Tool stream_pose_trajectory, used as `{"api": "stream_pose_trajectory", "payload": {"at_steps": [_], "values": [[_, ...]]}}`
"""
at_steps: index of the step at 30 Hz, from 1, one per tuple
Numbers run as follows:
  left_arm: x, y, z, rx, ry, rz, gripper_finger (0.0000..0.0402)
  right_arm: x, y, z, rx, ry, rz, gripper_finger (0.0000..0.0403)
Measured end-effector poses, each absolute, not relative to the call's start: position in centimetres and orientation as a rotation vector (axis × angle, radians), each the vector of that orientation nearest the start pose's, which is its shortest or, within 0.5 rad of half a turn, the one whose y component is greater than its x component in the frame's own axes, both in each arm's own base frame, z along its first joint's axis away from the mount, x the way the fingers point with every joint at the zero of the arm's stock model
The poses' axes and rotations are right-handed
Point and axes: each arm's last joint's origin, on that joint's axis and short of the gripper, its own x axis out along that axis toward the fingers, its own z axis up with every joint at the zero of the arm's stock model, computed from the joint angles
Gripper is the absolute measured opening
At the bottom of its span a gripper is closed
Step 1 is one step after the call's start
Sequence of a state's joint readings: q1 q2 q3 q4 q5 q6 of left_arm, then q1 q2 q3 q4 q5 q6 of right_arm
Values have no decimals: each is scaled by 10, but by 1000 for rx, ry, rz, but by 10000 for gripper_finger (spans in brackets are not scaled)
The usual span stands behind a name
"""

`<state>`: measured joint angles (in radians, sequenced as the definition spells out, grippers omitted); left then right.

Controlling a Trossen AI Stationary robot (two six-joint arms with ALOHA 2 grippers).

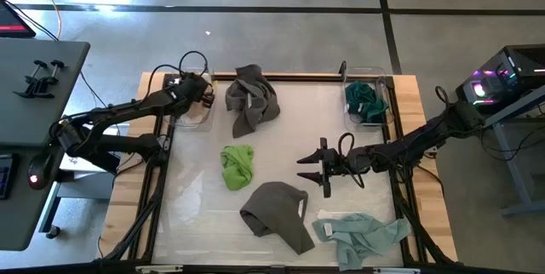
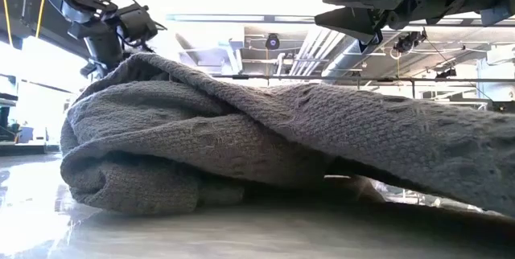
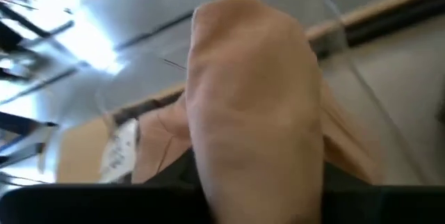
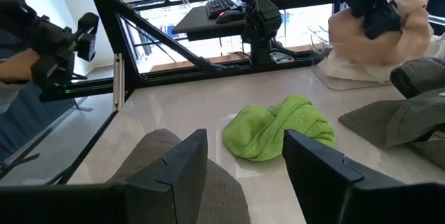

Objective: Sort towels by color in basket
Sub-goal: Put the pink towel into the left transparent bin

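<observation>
Left gripper point(image 1: 197, 93) sits over the clear plastic bin point(image 1: 192, 114) at the table's far-left corner, clamped on a soft pink cloth point(image 3: 257, 106) whose folds fill its wrist view. Right gripper point(image 1: 317, 167) hovers mid-table with fingers spread and empty, between the crumpled lime green cloth point(image 1: 238, 165) and the table's right edge.

Other cloths: dark grey knit towel point(image 1: 253, 98) far centre, second dark grey towel point(image 1: 278, 212) near centre, pale mint cloth point(image 1: 364, 236) near-right, dark teal cloth point(image 1: 366, 100) inside the clear far-right bin point(image 1: 384, 81).
</observation>
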<state>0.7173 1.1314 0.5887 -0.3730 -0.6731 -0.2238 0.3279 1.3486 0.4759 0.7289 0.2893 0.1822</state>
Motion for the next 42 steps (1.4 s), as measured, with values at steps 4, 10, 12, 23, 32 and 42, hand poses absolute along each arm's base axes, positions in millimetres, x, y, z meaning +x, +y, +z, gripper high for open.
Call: {"api": "stream_pose_trajectory", "payload": {"at_steps": [4,10,12,23,32,42], "values": [[142,146,212,-272,894,1327,153,249,76,198,138,141,26,185],[142,144,251,-347,975,1280,173,249,76,198,138,142,26,185],[143,144,262,-347,965,1281,168,249,76,198,137,143,26,185],[142,152,273,-350,958,1284,93,248,76,197,136,148,26,185],[149,175,247,-297,1161,1292,64,248,76,197,133,156,24,185],[144,175,247,-349,1271,1133,187,248,76,194,126,179,23,185]]}}
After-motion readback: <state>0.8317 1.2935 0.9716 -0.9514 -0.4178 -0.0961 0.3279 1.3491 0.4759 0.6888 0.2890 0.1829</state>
